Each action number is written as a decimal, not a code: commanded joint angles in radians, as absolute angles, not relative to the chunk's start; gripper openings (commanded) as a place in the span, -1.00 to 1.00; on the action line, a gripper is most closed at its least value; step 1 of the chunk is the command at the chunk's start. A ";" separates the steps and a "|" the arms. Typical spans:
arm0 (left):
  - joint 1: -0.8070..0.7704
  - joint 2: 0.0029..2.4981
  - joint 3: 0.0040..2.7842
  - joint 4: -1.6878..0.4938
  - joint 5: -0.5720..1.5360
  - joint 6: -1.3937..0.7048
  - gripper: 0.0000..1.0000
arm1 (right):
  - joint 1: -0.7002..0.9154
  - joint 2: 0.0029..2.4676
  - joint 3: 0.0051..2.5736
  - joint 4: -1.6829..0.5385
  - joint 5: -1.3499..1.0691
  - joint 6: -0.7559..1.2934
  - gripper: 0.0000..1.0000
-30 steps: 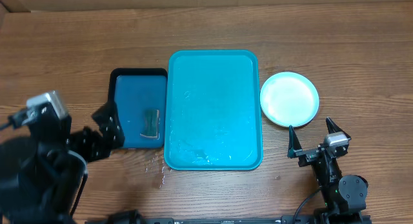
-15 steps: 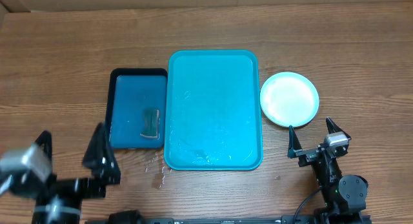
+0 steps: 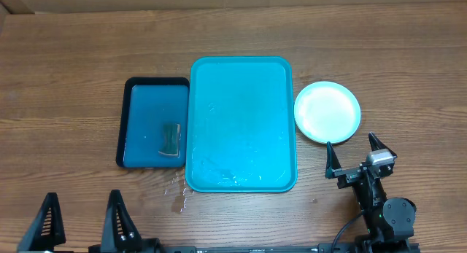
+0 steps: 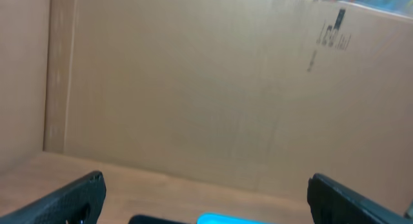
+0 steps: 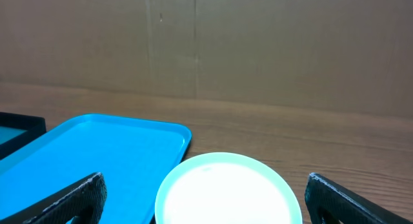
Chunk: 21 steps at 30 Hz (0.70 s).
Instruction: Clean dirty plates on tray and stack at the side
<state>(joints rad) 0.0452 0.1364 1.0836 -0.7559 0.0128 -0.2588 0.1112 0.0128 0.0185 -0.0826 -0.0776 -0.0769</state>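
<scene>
Left gripper (image 3: pixel 82 222): jaws spread wide and holding nothing, high above the near-left edge of the table (image 3: pixel 66 71), well apart from everything else.
Dark blue tray (image 3: pixel 153 81): lies just left of the turquoise tray, their long sides touching or nearly so.
Sponge (image 3: pixel 171 138): lies flat in the dark blue tray, near its right wall, with no gripper near it.
Water drops (image 3: pixel 177 191): a few wet spots on the wood by the turquoise tray's near-left corner.
Turquoise tray (image 3: pixel 241 114): centre of the table, no plate on it, its floor glistening wet toward the near end.
Plate (image 3: pixel 327 111): light blue rim, pale centre with no smear showing, on the bare wood just right of the turquoise tray.
Right gripper (image 3: pixel 351 152): jaws fully apart and empty, near the plate on its near side, not touching it.
Done, judging by the layout: the tray is cleared, and the visible plate looks clean and set aside.
Left, judging by the layout: seemingly nothing, provided the other plates lie under the visible one.
Count, grippers: two, both empty.
Count, trays: two, one dark blue and one turquoise.
Count, sponges: one.
Count, plates: one round outline shows from above. Whether more are stacked beneath it cannot be told.
</scene>
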 commanded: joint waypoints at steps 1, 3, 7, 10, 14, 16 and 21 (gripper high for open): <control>0.040 0.053 0.985 -0.693 -0.007 -0.251 1.00 | 0.109 0.003 0.008 -0.078 -0.068 -0.080 0.99; 0.041 0.017 0.933 -0.642 -0.007 -0.251 1.00 | 0.109 0.003 0.008 -0.078 -0.068 -0.079 1.00; 0.040 0.005 0.860 -0.524 0.007 -0.253 1.00 | 0.109 0.003 0.008 -0.078 -0.068 -0.080 0.99; 0.041 0.004 0.808 -0.395 0.030 -0.261 0.99 | 0.109 0.003 0.008 -0.078 -0.068 -0.079 0.99; 0.040 0.004 0.698 -0.103 0.097 -0.267 1.00 | 0.109 0.003 0.008 -0.078 -0.068 -0.079 0.99; 0.040 0.004 0.639 0.043 0.121 -0.270 1.00 | 0.109 0.003 0.008 -0.078 -0.068 -0.080 0.99; 0.040 0.004 0.497 0.305 0.151 -0.270 0.99 | 0.109 0.003 0.008 -0.078 -0.068 -0.080 0.99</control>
